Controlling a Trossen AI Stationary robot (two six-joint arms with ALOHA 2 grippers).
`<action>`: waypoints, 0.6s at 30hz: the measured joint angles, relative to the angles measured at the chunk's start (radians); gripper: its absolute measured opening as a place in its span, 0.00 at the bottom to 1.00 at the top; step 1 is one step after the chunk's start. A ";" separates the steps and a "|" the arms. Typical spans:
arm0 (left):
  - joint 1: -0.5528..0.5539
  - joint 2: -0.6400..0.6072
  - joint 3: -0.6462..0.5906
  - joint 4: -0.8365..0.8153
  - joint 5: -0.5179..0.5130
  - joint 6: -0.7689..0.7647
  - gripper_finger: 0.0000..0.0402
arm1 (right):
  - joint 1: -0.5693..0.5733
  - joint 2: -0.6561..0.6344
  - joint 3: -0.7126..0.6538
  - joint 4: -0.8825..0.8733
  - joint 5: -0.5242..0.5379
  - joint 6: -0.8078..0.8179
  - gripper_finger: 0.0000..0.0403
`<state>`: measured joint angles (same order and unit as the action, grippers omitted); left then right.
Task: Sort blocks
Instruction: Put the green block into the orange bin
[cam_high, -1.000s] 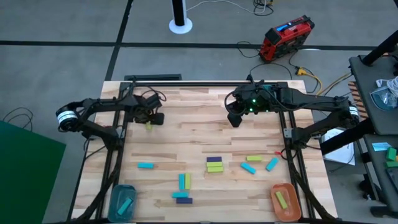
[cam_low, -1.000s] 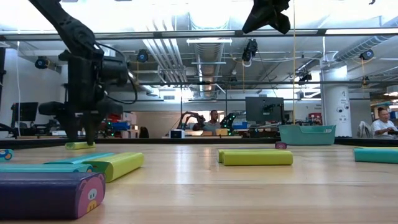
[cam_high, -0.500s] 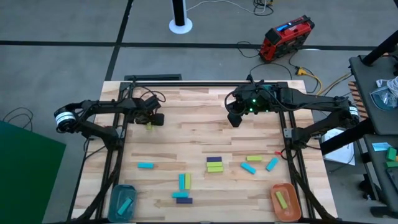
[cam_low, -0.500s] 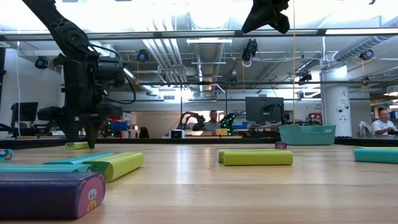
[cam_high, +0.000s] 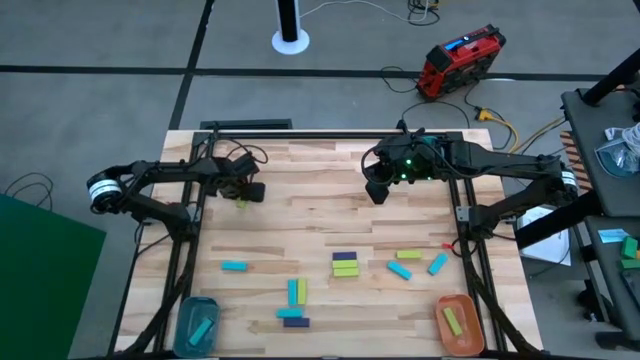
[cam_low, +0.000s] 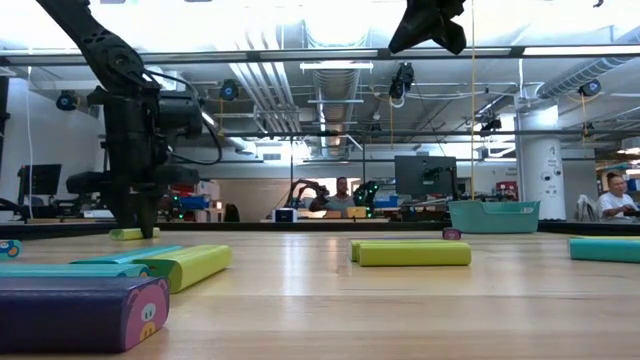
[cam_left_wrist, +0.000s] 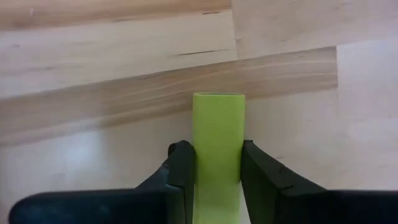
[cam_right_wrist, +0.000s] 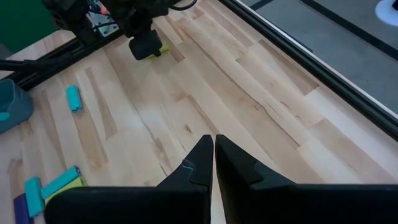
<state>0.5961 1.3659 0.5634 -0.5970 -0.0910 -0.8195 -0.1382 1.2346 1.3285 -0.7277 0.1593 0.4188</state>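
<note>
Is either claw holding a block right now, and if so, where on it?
The left claw grips a yellow-green block across its long sides, near one end, down at the table. The right claw is shut and empty.

Yellow-green block (cam_left_wrist: 217, 143), dark gripper (cam_left_wrist: 217, 171)

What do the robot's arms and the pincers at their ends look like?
Both arms are black, slim, jointed tubes with loose black cables looped near the wrists. The left arm has a white band at its outer joint; the right arm shows small green lights near its wrist. Each gripper, like the left gripper, has two flat dark fingers.
</note>
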 joint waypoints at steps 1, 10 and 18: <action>0.000 0.000 0.003 -0.001 0.004 0.020 0.18 | 0.000 0.000 0.000 0.000 0.000 0.000 0.02; -0.074 -0.022 0.184 -0.007 0.202 0.359 0.18 | 0.000 0.015 0.000 0.000 -0.020 0.172 0.02; -0.203 -0.024 0.445 -0.003 0.207 0.577 0.18 | -0.011 0.097 0.000 0.008 -0.116 0.501 0.02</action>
<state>0.3934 1.3421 1.0083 -0.5996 0.1163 -0.2426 -0.1494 1.3317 1.3281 -0.7197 0.0437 0.9198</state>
